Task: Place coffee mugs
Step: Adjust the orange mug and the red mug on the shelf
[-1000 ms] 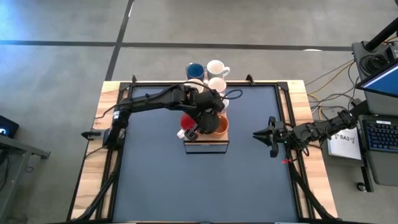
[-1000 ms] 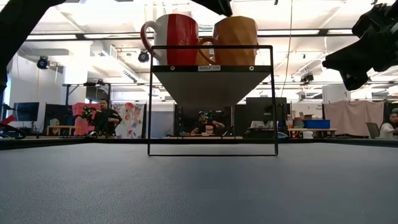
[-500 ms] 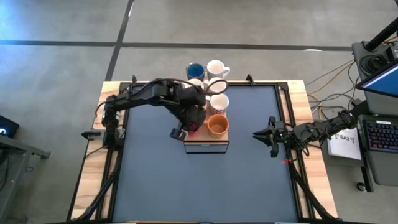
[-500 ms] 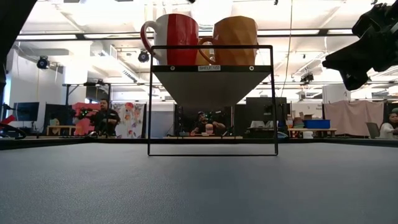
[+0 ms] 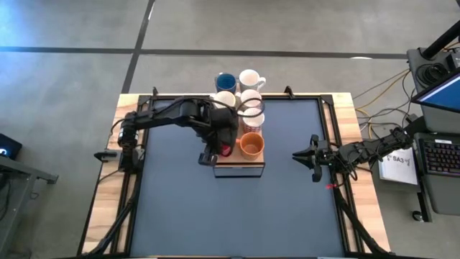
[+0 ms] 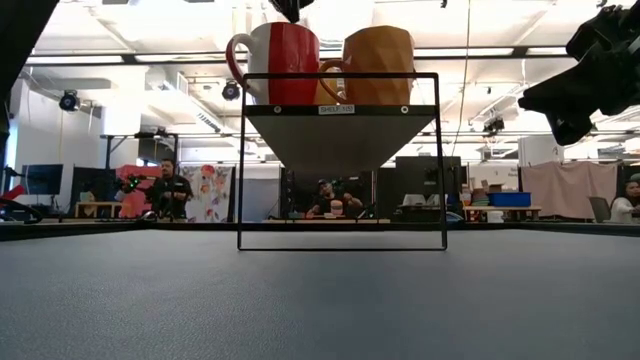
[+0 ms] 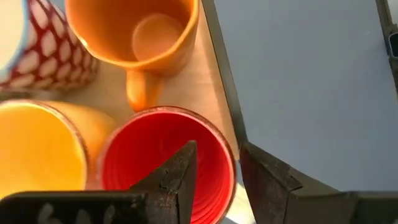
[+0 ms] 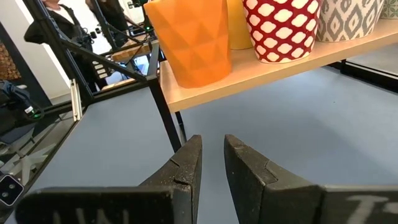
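Observation:
A red mug [image 5: 226, 150] [image 6: 280, 62] and a brown-orange mug [image 5: 250, 145] [image 6: 378, 65] stand side by side at the near end of a raised light-wood shelf [image 5: 239, 164]. My left gripper [image 7: 217, 149] [image 6: 290, 8] hangs open just above the red mug [image 7: 155, 162], pointing down. One finger is over the mug's hollow and the other is outside its rim, touching nothing that I can see. My right gripper [image 8: 212, 144] [image 5: 305, 155] waits at the table's right side, held level, its fingers a little apart with nothing between them.
Farther back on the shelf stand a yellow-orange mug [image 7: 37, 149], a red-and-white patterned mug [image 8: 280, 28], a grey-patterned one [image 8: 351, 18], white ones [image 5: 249, 78] and a blue one [image 5: 226, 82]. The shelf rests on a black wire frame [image 6: 340, 160]. The dark mat [image 5: 237, 216] lies bare in front.
My left gripper has gone toward the table's left edge, from above the brown-orange mug to above the red mug, and its wrist has rolled. Both mugs have stayed in place on the shelf.

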`<state>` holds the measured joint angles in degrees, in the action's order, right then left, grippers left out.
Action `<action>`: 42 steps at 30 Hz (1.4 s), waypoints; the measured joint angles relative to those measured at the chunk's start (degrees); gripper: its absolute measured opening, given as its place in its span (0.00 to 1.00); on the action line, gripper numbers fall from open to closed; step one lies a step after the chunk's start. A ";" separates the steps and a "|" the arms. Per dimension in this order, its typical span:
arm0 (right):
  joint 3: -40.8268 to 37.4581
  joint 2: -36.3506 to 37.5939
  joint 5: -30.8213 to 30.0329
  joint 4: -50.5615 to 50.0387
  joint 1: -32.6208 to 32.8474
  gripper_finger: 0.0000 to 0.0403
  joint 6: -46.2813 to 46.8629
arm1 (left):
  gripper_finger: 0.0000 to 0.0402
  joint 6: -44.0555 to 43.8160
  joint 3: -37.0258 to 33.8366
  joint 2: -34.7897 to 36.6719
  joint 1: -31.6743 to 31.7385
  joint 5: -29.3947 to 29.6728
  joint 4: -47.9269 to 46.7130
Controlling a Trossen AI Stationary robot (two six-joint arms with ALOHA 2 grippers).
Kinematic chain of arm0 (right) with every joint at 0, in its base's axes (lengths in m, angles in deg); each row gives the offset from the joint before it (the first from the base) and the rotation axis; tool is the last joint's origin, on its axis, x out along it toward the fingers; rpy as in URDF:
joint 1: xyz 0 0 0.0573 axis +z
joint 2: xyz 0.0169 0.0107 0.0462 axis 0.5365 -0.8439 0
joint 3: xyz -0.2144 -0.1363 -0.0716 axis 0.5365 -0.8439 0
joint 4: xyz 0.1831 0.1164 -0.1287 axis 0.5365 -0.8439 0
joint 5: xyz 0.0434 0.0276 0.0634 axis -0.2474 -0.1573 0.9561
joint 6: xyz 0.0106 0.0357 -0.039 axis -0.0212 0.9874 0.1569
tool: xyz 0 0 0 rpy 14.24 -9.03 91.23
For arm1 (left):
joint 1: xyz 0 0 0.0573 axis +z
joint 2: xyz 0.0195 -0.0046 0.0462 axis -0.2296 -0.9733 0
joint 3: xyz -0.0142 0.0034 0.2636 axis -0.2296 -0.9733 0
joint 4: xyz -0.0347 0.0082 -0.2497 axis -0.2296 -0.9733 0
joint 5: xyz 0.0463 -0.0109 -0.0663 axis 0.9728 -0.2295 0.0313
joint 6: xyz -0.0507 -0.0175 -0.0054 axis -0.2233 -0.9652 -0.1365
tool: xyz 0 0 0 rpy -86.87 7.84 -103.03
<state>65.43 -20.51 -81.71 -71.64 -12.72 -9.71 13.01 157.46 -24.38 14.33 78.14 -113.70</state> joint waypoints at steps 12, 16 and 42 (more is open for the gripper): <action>0.00 0.00 -0.02 0.00 0.00 0.14 0.00 | 0.26 -8.75 -3.97 -0.03 -0.93 -0.04 0.04; 0.00 0.00 -0.01 0.02 -0.02 0.14 0.00 | 0.26 -10.67 -3.99 -0.32 -1.13 -0.07 0.45; 0.00 0.00 0.00 0.02 -0.02 0.14 0.00 | 0.19 -11.88 -3.99 -1.63 -1.13 -0.07 0.03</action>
<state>65.43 -20.51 -81.71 -71.62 -12.74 -9.71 1.13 153.47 -26.01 13.20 78.08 -113.67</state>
